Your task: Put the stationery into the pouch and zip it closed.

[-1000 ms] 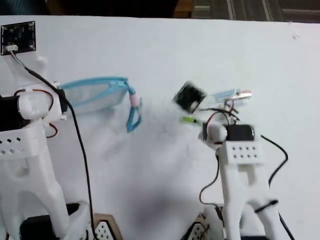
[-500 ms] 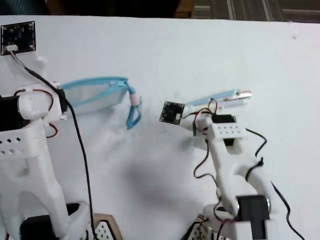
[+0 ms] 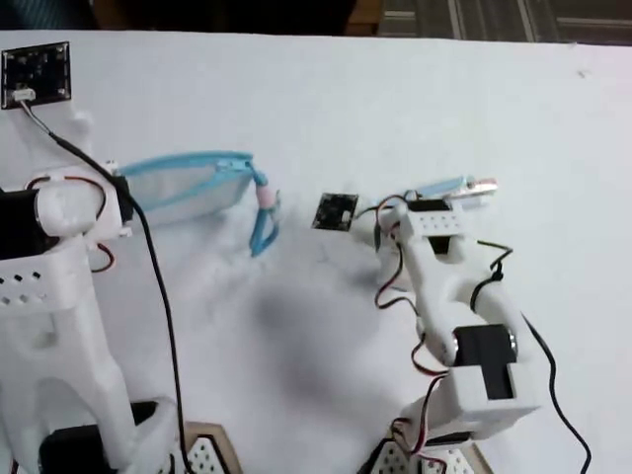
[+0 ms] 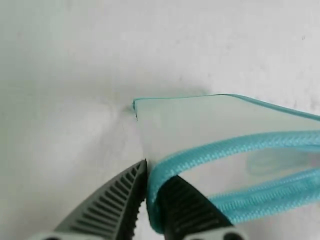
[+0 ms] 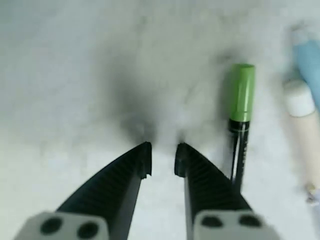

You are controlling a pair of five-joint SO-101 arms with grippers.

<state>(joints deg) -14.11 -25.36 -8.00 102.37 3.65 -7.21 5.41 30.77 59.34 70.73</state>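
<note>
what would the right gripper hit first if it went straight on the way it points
Probably the bare table just ahead of the right gripper. The green-capped pen lies beside one finger, off that line, though depth is unclear.

A white table [image 3: 326, 99] spreads across the scene, its matte top carrying soft grey shadows. Beyond its far edge runs a dark strip [image 3: 247, 15], then a brown wooden piece [image 3: 363, 14] and a grey slatted surface [image 3: 474, 18].
</note>
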